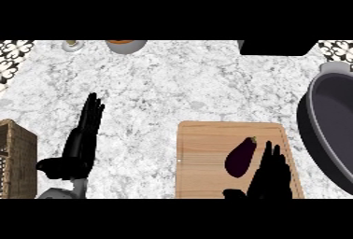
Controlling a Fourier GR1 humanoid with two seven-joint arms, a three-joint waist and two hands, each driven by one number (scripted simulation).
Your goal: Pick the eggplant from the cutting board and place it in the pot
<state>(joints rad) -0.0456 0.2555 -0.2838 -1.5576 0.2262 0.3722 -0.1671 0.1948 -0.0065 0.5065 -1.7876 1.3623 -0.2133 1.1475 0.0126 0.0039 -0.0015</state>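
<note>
So the eggplant (241, 158) is lying on the wooden cutting board (207, 154), a bit right of the board's middle, tilted so its stem end points up and to the right. The right hand (271, 177) is over the lower right part of the board, just beside the eggplant on its right side, fingers (267, 154) straight and pointing up the board, fairly close together. Nothing is in that hand; the fingers aren't curled round the eggplant, and I honestly can't tell if the nearest one is touching its skin or only sitting next to it. The thumb sticks out to the left near the bottom edge of the view, below the eggplant. The left hand (77, 144) is way over on the left, out over the bare marble counter (172, 88), fingers straight and together, pointing up, holding nothing, just resting there. The pot (329, 126) is at the right edge, dark grey, only partly in view, right beside the board. There's a wicker basket (17, 158) at the left edge and a grey bowl with something orange in it at the top.
</note>
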